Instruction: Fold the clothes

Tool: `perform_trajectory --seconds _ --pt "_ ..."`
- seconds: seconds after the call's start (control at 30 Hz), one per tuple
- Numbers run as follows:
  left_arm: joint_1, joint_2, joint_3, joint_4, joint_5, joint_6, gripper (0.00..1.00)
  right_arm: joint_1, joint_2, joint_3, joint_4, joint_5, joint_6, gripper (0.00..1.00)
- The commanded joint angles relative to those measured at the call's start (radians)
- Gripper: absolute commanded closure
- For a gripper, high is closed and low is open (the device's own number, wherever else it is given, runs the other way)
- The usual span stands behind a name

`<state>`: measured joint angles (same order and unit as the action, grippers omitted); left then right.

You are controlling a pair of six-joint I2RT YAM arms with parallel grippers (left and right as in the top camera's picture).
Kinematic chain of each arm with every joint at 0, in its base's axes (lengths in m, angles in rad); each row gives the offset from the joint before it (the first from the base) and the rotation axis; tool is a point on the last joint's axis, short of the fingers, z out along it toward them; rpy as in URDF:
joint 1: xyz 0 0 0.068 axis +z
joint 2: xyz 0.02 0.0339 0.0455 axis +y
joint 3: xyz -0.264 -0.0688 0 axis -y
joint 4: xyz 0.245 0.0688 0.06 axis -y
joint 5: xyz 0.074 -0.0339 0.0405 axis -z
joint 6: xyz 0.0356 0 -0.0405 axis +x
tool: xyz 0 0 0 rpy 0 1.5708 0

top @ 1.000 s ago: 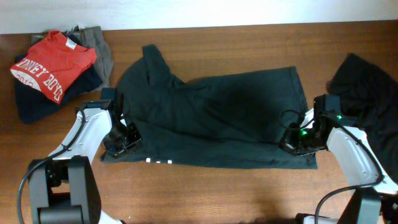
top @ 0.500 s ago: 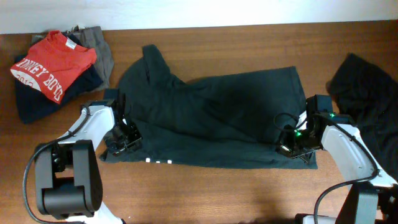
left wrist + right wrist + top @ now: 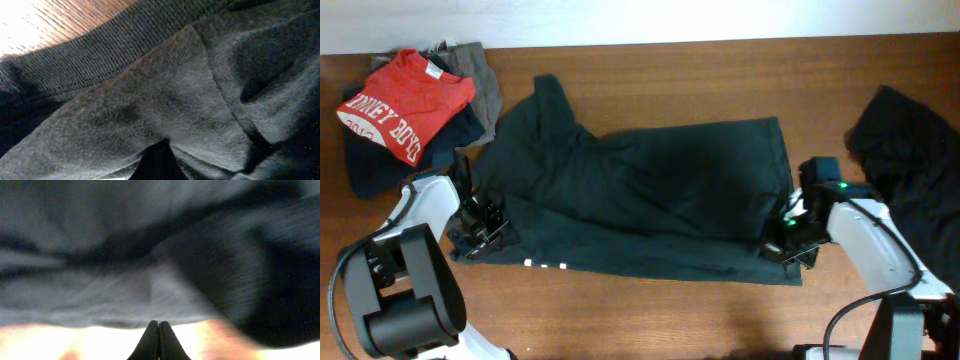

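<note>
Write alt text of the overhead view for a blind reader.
A black T-shirt lies spread on a wooden table, its lower left corner pinched by the left pincer; the right pincer is empty. A red shirt tops a folded pile upper left; a dark garment lies right.

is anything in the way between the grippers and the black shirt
Nothing visible does. The left gripper is shut on one lower corner of the black shirt, and the right gripper is shut but empty near the other.
</note>
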<state>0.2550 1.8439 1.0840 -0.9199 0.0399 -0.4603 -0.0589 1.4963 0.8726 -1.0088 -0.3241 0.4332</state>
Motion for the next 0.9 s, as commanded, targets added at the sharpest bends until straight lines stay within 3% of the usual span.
perform_trajectory --seconds 0.0,0.23,0.6,0.87 --pt "0.005 0.022 -0.001 -0.007 -0.028 0.006 0.99 0.151 0.005 -0.006 -0.02 -0.032 0.002 0.96" --pt "0.005 0.022 -0.001 -0.008 -0.007 0.006 0.99 0.283 0.006 -0.006 -0.012 -0.022 0.054 0.96" --pt "0.005 0.022 -0.001 -0.008 0.008 0.006 0.99 0.281 0.174 -0.006 0.042 0.05 0.055 0.96" --pt "0.005 0.022 -0.001 -0.008 0.008 0.006 0.99 0.28 0.182 -0.006 0.096 0.114 0.085 0.93"
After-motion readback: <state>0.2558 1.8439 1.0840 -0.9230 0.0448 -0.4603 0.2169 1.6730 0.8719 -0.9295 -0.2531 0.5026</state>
